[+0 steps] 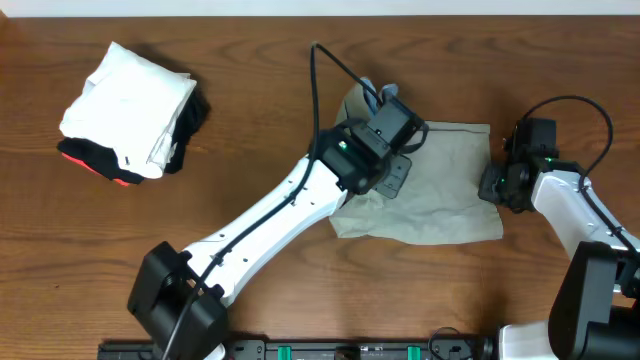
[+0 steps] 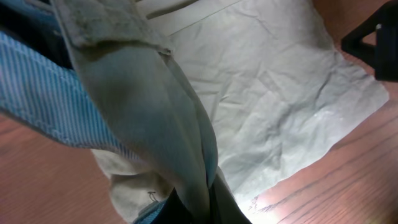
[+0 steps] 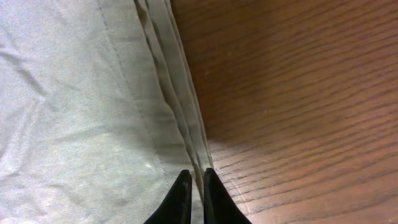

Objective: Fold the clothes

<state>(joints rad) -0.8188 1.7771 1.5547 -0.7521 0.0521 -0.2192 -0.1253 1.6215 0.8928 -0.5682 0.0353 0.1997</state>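
Here, khaki trousers (image 1: 450, 190), blue-striped lining (image 2: 37, 93) exposed, small mark (image 2: 152, 196) unreadable.

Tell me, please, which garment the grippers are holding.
The khaki trousers, pinched by the left gripper and right gripper; the white garment lies on a pile apart, untouched.

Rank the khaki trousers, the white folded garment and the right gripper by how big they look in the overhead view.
1. khaki trousers, largest, even though partly covered
2. white folded garment
3. right gripper, clearly smallest
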